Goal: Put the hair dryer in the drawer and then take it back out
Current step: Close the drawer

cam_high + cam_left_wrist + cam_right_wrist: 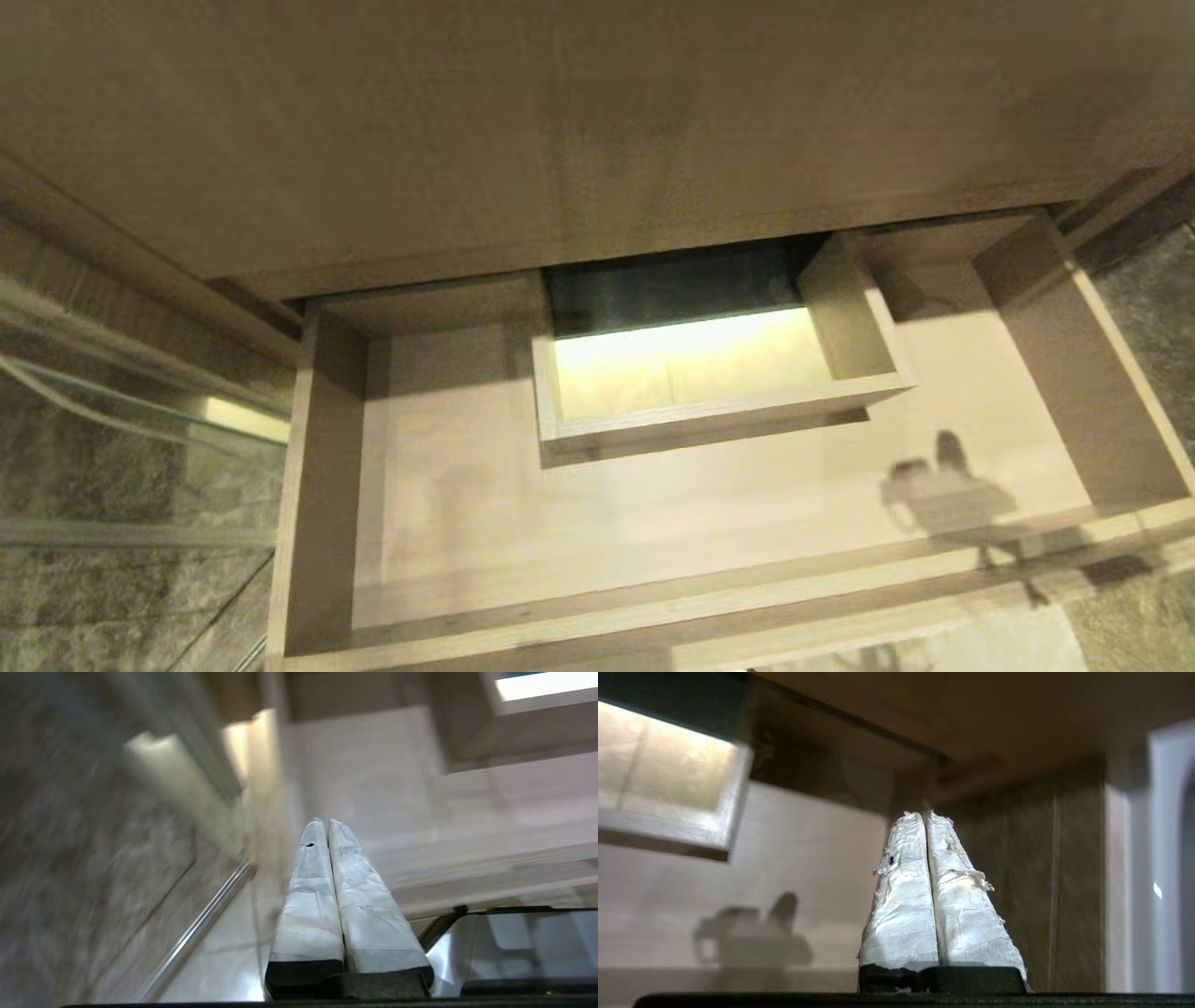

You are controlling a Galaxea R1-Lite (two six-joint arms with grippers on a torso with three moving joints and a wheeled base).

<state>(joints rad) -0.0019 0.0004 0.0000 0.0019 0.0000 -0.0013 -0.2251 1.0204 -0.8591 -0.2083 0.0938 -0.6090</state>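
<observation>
Grey stone floor [112, 523] lies beside the open drawer [653, 523] in the head view; its boxed cutout [709, 373] sits at the middle back, and no hair dryer shows. Left wrist view: left gripper [325, 822], jaws pressed together, holding nothing. Right wrist view: right gripper [923, 814], jaws together, empty, above the drawer.

Wide shallow light wood-grain drawer [485, 523]: pale beige, faint straight grain, lower centre of frame. Rectangular boxed cutout [691, 369]: yellow-lit floor, dark green-black band above, centre. Taller wood panel [560, 121]: darker tan-brown, upper frame. Mottled grey-brown stone floor [112, 597]: speckled pattern, lower left. Left gripper [325, 823], right gripper [924, 814]: white wrinkled wrap on fingers, black base.
</observation>
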